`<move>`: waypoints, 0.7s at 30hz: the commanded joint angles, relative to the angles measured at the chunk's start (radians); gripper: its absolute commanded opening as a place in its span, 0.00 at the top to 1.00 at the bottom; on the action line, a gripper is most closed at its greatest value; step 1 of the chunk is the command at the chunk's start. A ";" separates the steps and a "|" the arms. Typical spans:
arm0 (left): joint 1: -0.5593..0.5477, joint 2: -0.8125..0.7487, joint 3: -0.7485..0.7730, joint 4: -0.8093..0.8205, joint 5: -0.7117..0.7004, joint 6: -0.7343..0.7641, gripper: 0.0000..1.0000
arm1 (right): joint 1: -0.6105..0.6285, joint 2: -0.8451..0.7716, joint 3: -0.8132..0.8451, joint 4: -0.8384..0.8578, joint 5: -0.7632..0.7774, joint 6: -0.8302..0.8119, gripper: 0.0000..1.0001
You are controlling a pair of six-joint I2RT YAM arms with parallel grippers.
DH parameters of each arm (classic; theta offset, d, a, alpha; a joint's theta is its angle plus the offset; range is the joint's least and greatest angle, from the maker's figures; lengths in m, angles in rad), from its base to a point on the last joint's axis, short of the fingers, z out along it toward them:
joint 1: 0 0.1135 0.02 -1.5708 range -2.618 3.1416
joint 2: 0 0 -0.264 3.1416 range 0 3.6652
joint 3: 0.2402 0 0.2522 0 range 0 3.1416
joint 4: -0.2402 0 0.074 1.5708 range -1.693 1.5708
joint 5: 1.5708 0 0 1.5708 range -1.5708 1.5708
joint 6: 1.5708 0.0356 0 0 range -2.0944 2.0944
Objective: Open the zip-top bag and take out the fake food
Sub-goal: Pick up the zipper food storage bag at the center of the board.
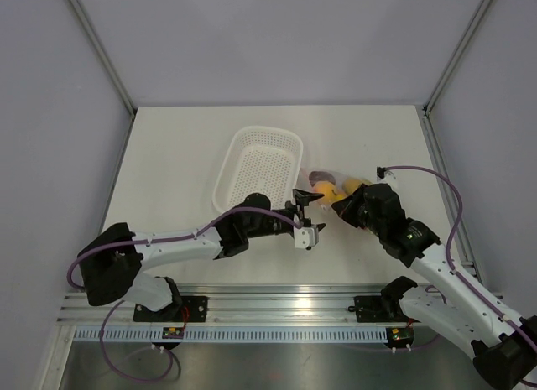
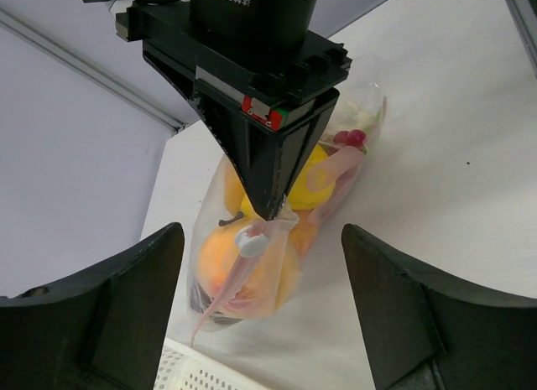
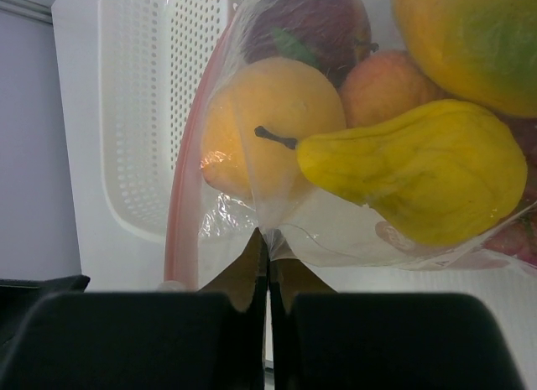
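Note:
The zip-top bag (image 1: 337, 185) lies on the table right of the basket, its clear plastic full of fake food (image 2: 252, 264). Through the plastic I see a yellow pear (image 3: 411, 168), an orange fruit (image 3: 268, 122) and a dark red apple (image 3: 310, 21). My right gripper (image 3: 268, 236) is shut on a fold of the bag's plastic beside the pink zip strip (image 3: 179, 205), and holds it up. The white slider (image 2: 250, 241) hangs just below that pinch. My left gripper (image 2: 263, 310) is open, its fingers (image 2: 109, 314) wide on either side of the bag's slider end, not touching it.
A white perforated basket (image 1: 243, 138) stands at mid-table, just left of the bag, with its near corner under the left arm. Grey walls enclose the table at the left, back and right.

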 commanded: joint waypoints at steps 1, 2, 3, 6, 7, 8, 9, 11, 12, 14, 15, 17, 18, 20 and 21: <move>0.011 0.027 0.073 0.027 0.018 -0.017 0.22 | 0.006 -0.016 0.007 0.062 -0.015 -0.029 0.99; 0.012 0.033 0.078 0.027 0.021 -0.016 0.22 | 0.007 -0.016 0.004 0.062 -0.017 -0.030 0.99; 0.012 0.037 0.082 0.027 0.024 -0.017 0.23 | 0.006 -0.016 0.002 0.068 -0.019 -0.035 0.99; 0.014 0.059 0.110 -0.014 0.049 -0.008 0.26 | 0.006 -0.022 -0.007 0.081 -0.029 -0.044 0.99; 0.012 0.062 0.131 -0.051 0.057 -0.005 0.29 | 0.007 -0.022 -0.007 0.079 -0.031 -0.043 1.00; 0.014 0.067 0.141 -0.071 0.069 0.000 0.31 | 0.007 -0.024 -0.005 0.076 -0.029 -0.044 1.00; 0.014 0.068 0.145 -0.088 0.077 0.000 0.33 | 0.006 -0.026 -0.005 0.073 -0.028 -0.047 0.99; 0.023 0.064 0.141 -0.087 0.090 -0.014 0.35 | 0.006 -0.035 -0.005 0.073 -0.028 -0.049 1.00; 0.026 0.064 0.141 -0.090 0.112 -0.014 0.37 | 0.007 -0.035 -0.007 0.075 -0.028 -0.049 1.00; 0.029 0.067 0.145 -0.117 0.126 -0.010 0.41 | 0.007 -0.039 -0.007 0.073 -0.029 -0.050 0.99; 0.029 0.073 0.150 -0.128 0.130 -0.007 0.44 | 0.006 -0.039 -0.005 0.068 -0.029 -0.053 0.99; 0.029 0.074 0.150 -0.156 0.135 -0.005 0.49 | 0.006 -0.044 -0.004 0.067 -0.025 -0.055 0.99; 0.029 0.073 0.147 -0.163 0.143 -0.005 0.50 | 0.006 -0.044 -0.004 0.062 -0.023 -0.056 1.00; 0.029 0.071 0.144 -0.179 0.147 -0.007 0.50 | 0.006 -0.049 -0.005 0.064 -0.025 -0.056 1.00; 0.029 0.071 0.141 -0.182 0.141 -0.005 0.50 | 0.006 -0.049 -0.005 0.065 -0.025 -0.055 0.99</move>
